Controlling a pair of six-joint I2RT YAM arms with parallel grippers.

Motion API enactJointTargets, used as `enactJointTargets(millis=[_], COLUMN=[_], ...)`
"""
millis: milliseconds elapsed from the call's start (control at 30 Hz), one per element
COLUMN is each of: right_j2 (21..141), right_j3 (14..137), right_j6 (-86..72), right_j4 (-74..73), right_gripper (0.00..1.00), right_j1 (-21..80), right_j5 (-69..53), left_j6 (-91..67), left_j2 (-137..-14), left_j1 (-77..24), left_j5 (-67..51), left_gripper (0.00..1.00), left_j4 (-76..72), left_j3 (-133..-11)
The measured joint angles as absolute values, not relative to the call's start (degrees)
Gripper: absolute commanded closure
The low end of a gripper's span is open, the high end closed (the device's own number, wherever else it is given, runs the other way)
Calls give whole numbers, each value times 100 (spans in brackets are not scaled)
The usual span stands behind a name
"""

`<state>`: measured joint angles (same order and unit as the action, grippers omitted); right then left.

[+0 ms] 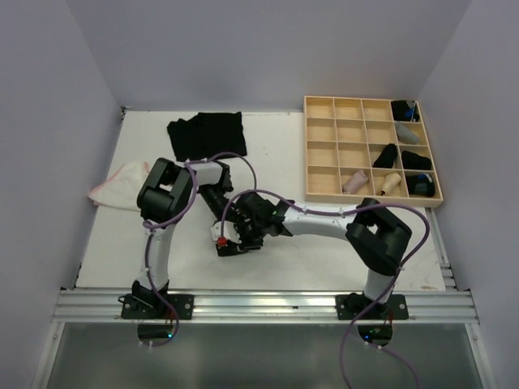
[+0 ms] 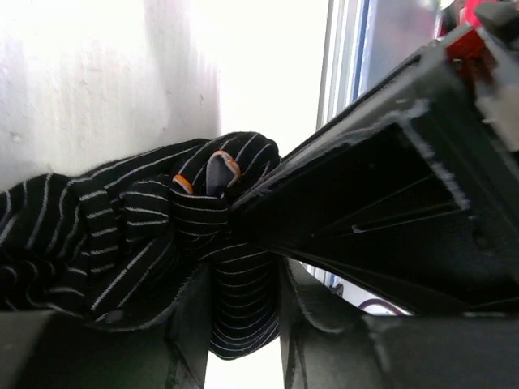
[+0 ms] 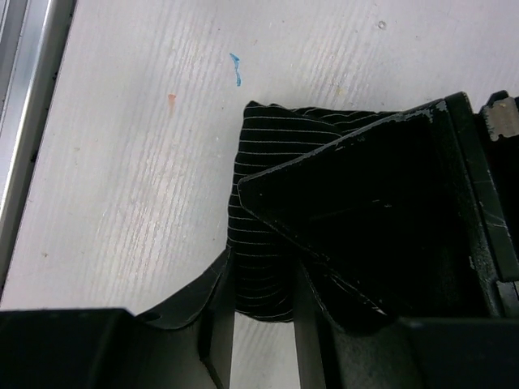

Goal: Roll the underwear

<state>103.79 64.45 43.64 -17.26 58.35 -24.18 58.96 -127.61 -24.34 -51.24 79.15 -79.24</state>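
Striped underwear (image 3: 258,243) between fingers of right tool (image 3: 263,312) and left tool (image 2: 243,324).

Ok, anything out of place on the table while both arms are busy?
Only the whitish, pink-edged underwear: it lies crumpled at the left edge of the table and seems to overhang it slightly, apart from the black pile at the far side. The rolls in the wooden tray sit inside their compartments. Nothing looks spilled or damaged.

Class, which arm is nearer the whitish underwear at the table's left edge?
Left. The left arm has its elbow just right of the whitish underwear; the right arm is based on the opposite side and reaches only to the middle.
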Motion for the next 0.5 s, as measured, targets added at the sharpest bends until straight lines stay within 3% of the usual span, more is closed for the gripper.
enactJointTargets(millis=[233,500], right_j2=[10619,11037], right_j3=[6761,7314], right_j6=[4416,4010], right_j4=[-1957,-2591], right_gripper=[100,100], right_j1=[5708,5575], right_j5=[-2888,-3684], left_j6=[5896,5240], left_j2=[-11782,-8976], left_j1=[-2106,-1197], left_j5=[-4801,-4484], left_gripper=[50,49], left_j4=[7279,5328], left_j3=[-7861,-7247])
